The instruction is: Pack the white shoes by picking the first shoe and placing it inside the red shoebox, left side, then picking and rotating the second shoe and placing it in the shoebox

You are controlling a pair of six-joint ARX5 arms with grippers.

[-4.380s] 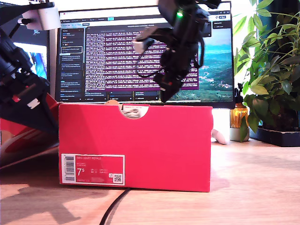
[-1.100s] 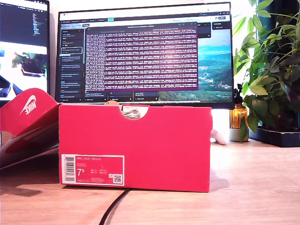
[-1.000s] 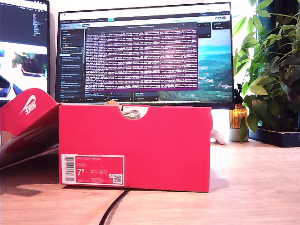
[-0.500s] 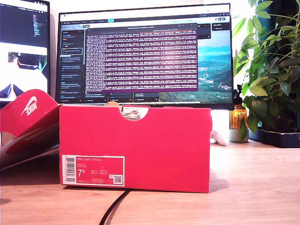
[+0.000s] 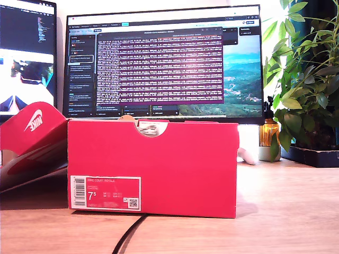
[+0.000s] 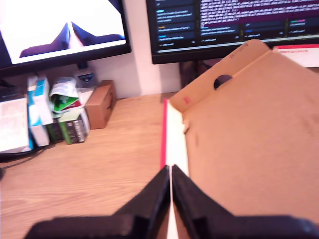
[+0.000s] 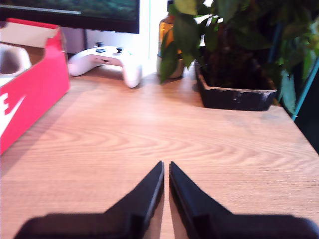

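Both shoes look packed in the box [image 5: 159, 164]; packing seems finished. My first gripper [image 6: 170, 181] and second gripper [image 7: 166, 177] are closed, empty. Next: closing the lid [image 5: 32, 129] at the box's 9 o'clock, perhaps.

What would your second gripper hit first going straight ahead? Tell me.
Probably nothing soon: ahead of my second gripper lies bare table. Farther on stand the white game controller and the amber bottle; I cannot tell depth well.

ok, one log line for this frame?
red shoebox: shoe visible inside | first gripper: jaws shut, above lid | second gripper: jaws shut, over table
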